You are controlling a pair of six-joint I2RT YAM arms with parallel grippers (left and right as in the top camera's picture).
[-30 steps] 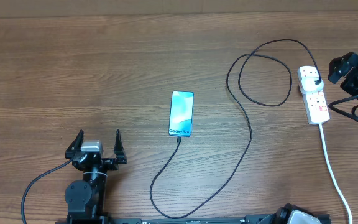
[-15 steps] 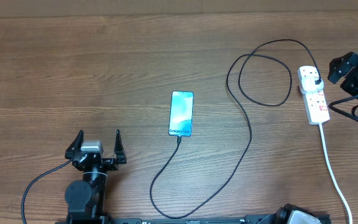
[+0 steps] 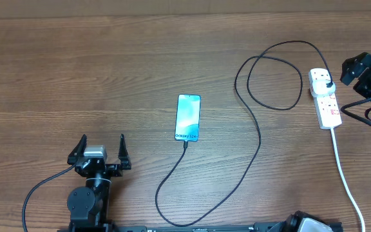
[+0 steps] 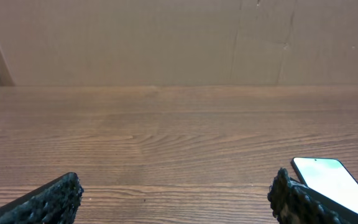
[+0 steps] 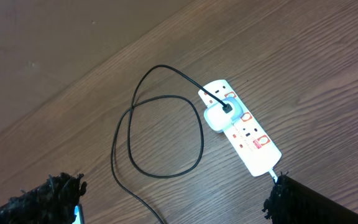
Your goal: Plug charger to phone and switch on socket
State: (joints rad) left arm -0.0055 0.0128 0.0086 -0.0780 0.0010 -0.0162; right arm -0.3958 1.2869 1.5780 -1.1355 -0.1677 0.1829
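The left gripper is seen low at the left of the wooden counter. Its fingers are spread wide and released, and nothing is held between them. To its right, near the middle of the counter, the phone is laid flat and face up. It is slim and black-edged, and its screen is lit light blue-cyan, with small "Galaxy" text at the end nearer the robot.

That near end is met by the tip of the charger, a long thin black cable; whether the tip is fully seated cannot be told. From there the cable is run down toward the counter's near edge, then swept up to the right and thrown into one loose loop before it is ended in a plug. The plug is pushed into the middle outlet of the socket, a white elongated power strip with small red switches and a thick white cord trailing toward the robot. The position of the switches cannot be read.

The right gripper is held above the strip — its fingers are parted wide and nothing is grasped.
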